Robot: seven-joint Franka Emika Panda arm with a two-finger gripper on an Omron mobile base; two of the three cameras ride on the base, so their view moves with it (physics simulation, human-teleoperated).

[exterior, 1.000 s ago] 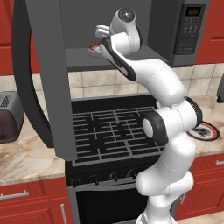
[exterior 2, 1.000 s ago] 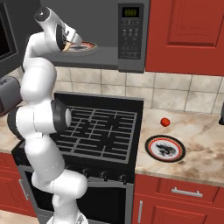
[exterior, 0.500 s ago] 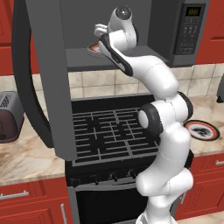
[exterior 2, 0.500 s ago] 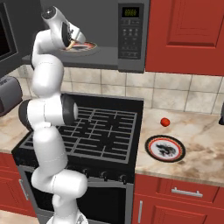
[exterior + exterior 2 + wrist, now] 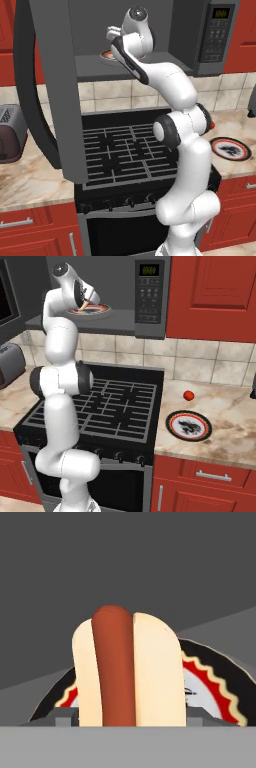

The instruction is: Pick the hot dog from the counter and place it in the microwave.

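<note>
Inside the open microwave [image 5: 210,35], left base view: the tool [image 5: 113,44] reaches into the cavity over a red-rimmed plate [image 5: 106,54] on its floor. Against half a second and a second ago, the upper arm has swung further up and in, the elbow folding closer to the stove [image 5: 125,150]; the wide door [image 5: 55,90] stands open as before. Judgement: carry is nearly complete, release onto the plate is what remains.

Right base view: hand set at the cavity mouth, a tan sliver of the hot dog [image 5: 84,304] showing at the tool [image 5: 86,302], just above the plate [image 5: 97,309]. Whether it touches the plate cannot be told.

Hand view: hot dog [image 5: 125,672] held lengthwise between the fingertips [image 5: 64,716], jaws held wide apart by the bun; plate [image 5: 220,682] directly behind it, dark cavity walls beyond.

Surface and room: beige marbled desk [image 5: 225,421] either side of the stove, carrying a second plate [image 5: 188,426], a small red fruit [image 5: 188,395] and a toaster [image 5: 10,132]; red cabinets [image 5: 210,296] above and below, tiled backsplash.
</note>
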